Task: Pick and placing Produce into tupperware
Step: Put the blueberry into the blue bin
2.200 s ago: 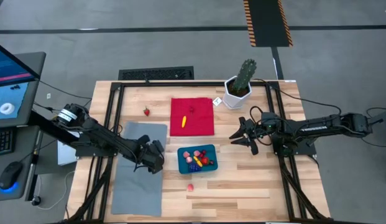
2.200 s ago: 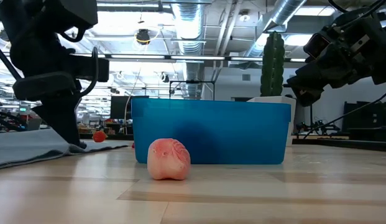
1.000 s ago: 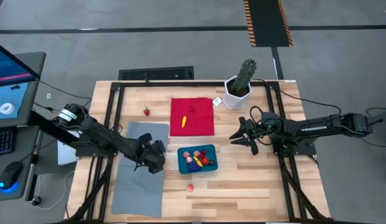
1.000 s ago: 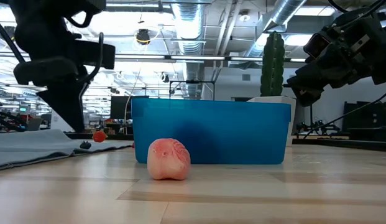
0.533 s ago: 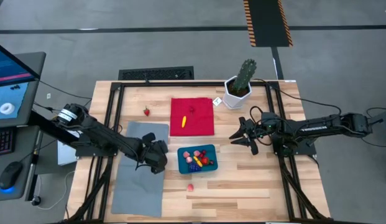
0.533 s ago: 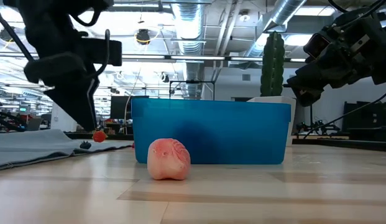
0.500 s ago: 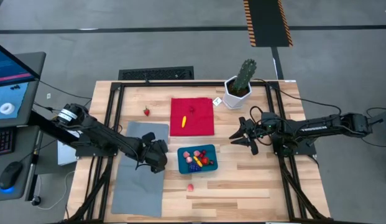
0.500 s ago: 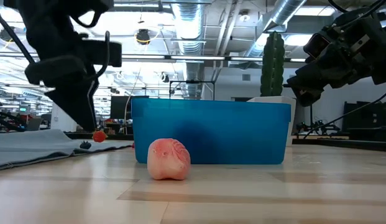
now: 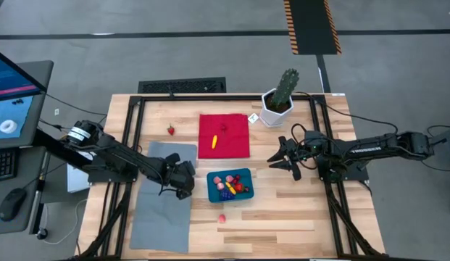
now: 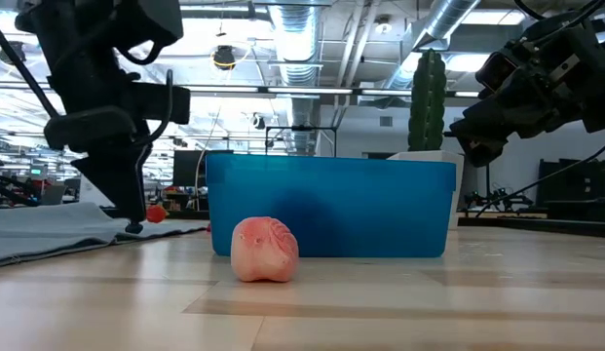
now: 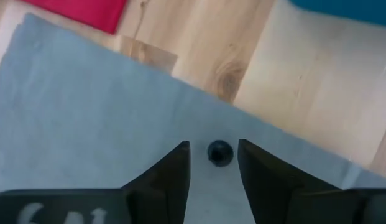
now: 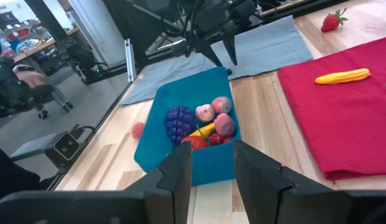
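My left gripper points down over the grey mat's right edge, open, one finger on either side of a tiny dark berry lying on the mat; I see no touch. The teal tupperware sits just right of it, holding a purple cluster, pink, yellow and red pieces. A pink piece lies on the wood in front of the tupperware. A yellow piece lies on the red cloth, and a strawberry on the wood. My right gripper hangs open in the air, right of the tupperware.
The red cloth lies behind the tupperware and the grey mat to its left. A cactus in a white pot stands at the far right. Black frame rails run along both table sides. Bare wood lies near the front edge.
My left gripper has shifted a little toward the tupperware and come down over the dark berry on the mat, its fingers now reaching almost to the mat. The berry has stayed where it was. My right arm has kept still.
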Robot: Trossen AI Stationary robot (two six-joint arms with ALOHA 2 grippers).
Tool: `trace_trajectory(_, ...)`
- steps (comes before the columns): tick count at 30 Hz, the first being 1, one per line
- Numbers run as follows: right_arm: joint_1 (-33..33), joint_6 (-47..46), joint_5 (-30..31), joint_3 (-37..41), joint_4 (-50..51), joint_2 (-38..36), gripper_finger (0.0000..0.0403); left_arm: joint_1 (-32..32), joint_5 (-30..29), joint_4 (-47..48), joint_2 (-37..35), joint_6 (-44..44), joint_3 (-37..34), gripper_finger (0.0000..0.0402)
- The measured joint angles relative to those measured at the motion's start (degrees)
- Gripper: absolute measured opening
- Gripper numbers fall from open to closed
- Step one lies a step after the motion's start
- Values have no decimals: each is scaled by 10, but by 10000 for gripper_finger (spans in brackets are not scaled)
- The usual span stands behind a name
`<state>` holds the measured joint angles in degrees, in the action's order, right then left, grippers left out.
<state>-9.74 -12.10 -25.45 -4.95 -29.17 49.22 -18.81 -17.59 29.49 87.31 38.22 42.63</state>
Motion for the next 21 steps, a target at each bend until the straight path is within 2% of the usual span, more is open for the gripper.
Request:
trace_trajectory(7,0,0,0,0,0,0,139,3,23,-4,0,11,-10,116)
trace_trajectory(15,0,0,0,0,0,0,141,3,23,-31,0,0,-16,114)
trace_trajectory(21,0,0,0,0,0,0,139,5,29,-30,0,0,-16,93)
